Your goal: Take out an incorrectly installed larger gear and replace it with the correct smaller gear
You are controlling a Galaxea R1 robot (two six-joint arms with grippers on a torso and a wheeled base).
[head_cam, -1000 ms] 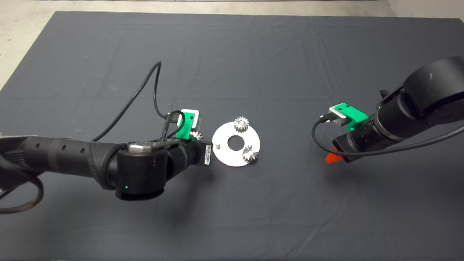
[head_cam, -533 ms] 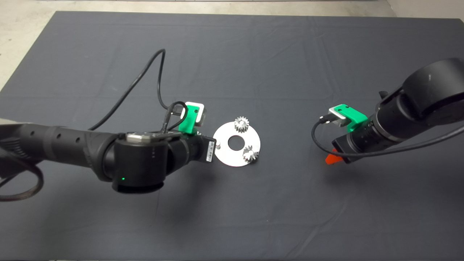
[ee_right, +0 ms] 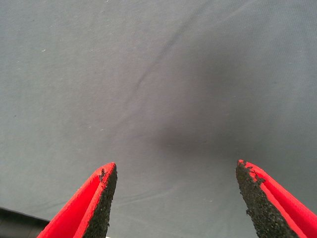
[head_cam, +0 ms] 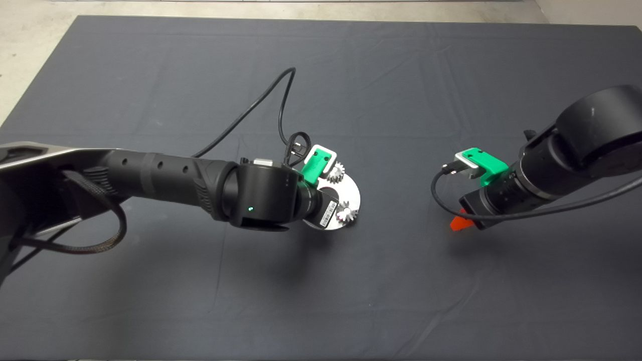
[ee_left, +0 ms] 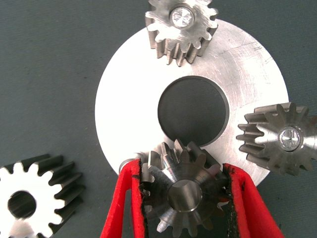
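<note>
Head view: the left gripper (head_cam: 328, 203) hangs over the round silver plate (head_cam: 353, 193), while the right gripper (head_cam: 459, 223) waits well apart, empty, fingers spread. Left wrist view: its fingers (ee_left: 130, 198) clench the smaller gear (ee_left: 184, 196) upright above the plate's bare peg (ee_left: 130, 162), just beside it; the larger gear (ee_left: 29, 198) lies off the plate on the mat.

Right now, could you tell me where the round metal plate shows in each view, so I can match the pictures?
Head view: the round metal plate lies mid-mat, half hidden under the left end effector.
Left wrist view: it fills the middle, dark hole central.
Right wrist view: not in it, only mat.
Shared landmark: the pinned gear on the plate's rim.
</note>
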